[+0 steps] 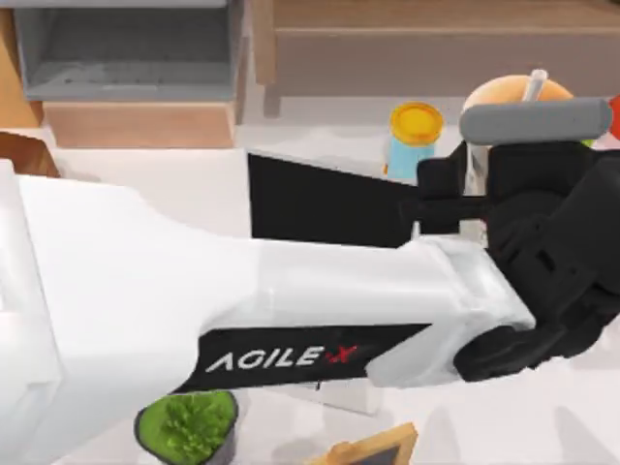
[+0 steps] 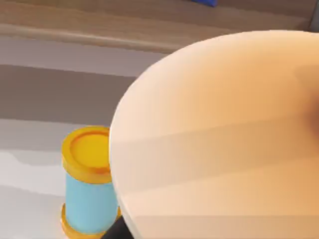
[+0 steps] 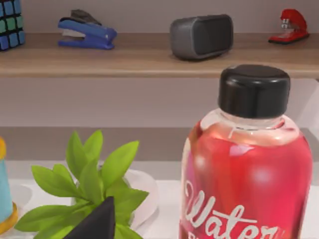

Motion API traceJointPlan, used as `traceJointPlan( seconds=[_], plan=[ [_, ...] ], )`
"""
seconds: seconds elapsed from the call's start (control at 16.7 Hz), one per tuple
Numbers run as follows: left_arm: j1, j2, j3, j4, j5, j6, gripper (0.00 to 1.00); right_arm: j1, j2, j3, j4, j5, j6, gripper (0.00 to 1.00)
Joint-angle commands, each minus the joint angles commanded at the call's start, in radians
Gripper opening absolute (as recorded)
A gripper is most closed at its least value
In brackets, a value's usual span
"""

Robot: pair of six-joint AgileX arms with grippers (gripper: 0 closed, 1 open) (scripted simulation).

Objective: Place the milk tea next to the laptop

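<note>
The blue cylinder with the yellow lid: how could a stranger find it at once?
Start at the laptop, whose black screen stands mid-table. Behind its top edge, toward the wooden shelf, stands the blue cylinder. Its flat yellow lid and lack of straw set it apart from the taller milk tea beside it.

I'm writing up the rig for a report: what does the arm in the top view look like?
The left arm has bulky white shells and a black band lettered AGILEX in white, its X marked red. It ends in a black wrist block and black end effector, with a grey rounded bar across the top.
</note>
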Motion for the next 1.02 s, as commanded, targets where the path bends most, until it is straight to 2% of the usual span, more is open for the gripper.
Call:
traceJointPlan(
  seconds=[0.18,0.36,1.02],
  plan=[
    [-0.069,0.078,0.016,-0.127,-0.111,-0.099,0.0,0.0,0.0,0.0,0.0,0.0,0.0,1.0],
    [-0.095,0.118,0.029,-0.194,-0.176,-0.15,0.0,0.0,0.0,0.0,0.0,0.0,0.0,1.0],
    [-0.099,0.122,0.036,-0.187,-0.188,-0.155,0.0,0.0,0.0,0.0,0.0,0.0,0.0,1.0]
  ],
)
